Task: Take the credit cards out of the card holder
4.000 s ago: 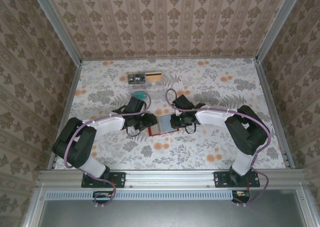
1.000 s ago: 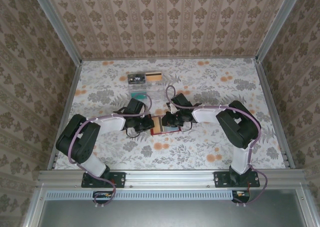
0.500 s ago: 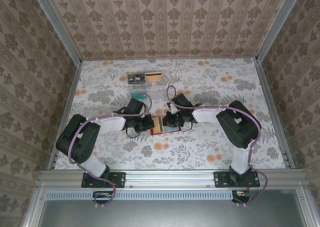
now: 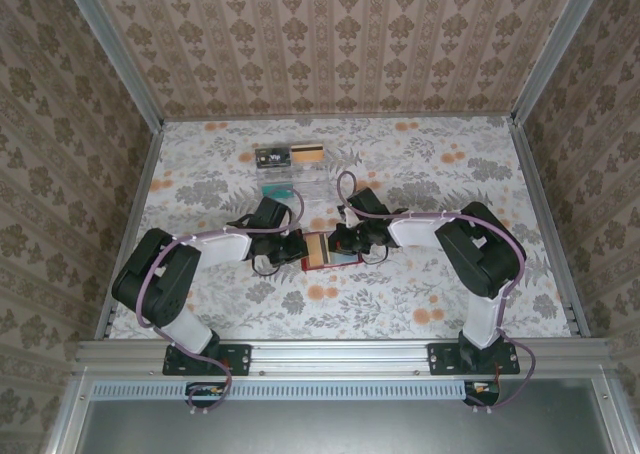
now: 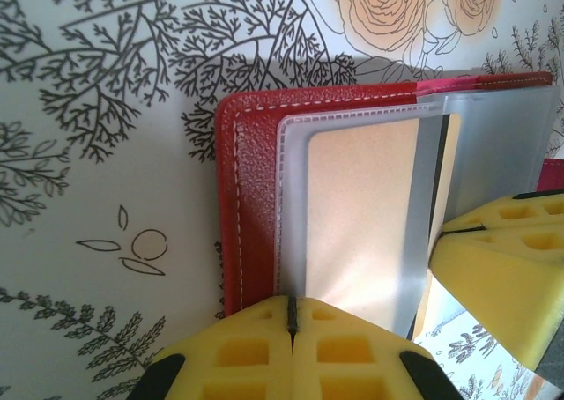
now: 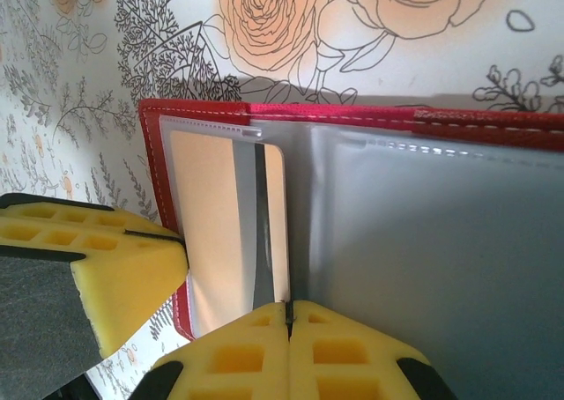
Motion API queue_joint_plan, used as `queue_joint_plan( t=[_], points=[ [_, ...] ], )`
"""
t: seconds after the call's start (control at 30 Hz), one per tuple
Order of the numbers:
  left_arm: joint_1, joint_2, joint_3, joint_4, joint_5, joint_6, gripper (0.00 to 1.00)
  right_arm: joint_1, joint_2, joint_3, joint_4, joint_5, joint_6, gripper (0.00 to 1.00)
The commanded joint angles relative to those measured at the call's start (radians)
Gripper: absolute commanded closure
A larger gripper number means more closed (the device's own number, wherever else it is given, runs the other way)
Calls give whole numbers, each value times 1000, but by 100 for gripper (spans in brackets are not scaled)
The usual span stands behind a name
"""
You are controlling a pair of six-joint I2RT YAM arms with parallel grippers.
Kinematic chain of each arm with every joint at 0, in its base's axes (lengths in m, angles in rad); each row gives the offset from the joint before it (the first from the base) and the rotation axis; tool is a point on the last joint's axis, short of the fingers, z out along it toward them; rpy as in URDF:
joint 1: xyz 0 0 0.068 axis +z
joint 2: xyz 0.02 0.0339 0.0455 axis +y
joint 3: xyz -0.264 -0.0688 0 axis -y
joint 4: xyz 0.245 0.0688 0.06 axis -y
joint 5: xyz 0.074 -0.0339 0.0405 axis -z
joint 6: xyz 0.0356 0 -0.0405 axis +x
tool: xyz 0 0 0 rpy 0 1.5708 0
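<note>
The card holder [image 5: 251, 206] lies open, inner face up, on the middle of the flowered table [image 4: 450, 174], between the two arms. One clear sleeve [image 5: 293, 197] is in play, with a tan credit card [image 6: 207, 233] with a dark stripe inside it.

The left gripper [image 5: 291, 316] has its yellow jaws pressed together on the sleeve's near edge, apparently to anchor the holder against the pull. From the opposite side, the right gripper [image 6: 289, 316] is closed tight, seemingly on the card's edge where it peeks past the sleeve mouth. That grip suits sliding the card out sideways.

A clear tray with cards [image 4: 290, 156] in it lies near the far side of the table, well apart from the holder, likely as a drop spot clear of the work.
</note>
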Motion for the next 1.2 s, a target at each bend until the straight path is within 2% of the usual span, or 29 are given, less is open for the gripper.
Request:
queue_joint_plan(
  t=[0.0, 0.07, 0.23, 0.4, 0.53, 0.63, 0.8, 1.17],
  points=[
    [-1, 25, 4, -69, -27, 25, 100, -14, -42, -20, 8, 1, 3, 100],
    [-3, 29, 7, -67, -25, 25, 100, -14, -30, -16, 21, -28, 4, 100],
    [-6, 38, 11, -60, -13, 26, 100, 0, 10, -12, 64, -59, 27, 79],
    [-12, 45, 14, -55, -9, 22, 100, 2, 38, -10, 86, -65, 41, 79],
    [-15, 45, 15, -57, -8, 22, 100, 2, 50, -9, 97, -69, 48, 80],
    [-15, 40, 15, -60, -9, 25, 100, 1, 40, -20, 97, -62, 49, 91],
    [-12, 35, 10, -75, -19, 29, 100, -22, -5, -59, 99, -46, 43, 100],
    [-7, 17, 7, -83, -17, 36, 100, -89, -139, -167, 106, -46, 37, 100]
  ],
)
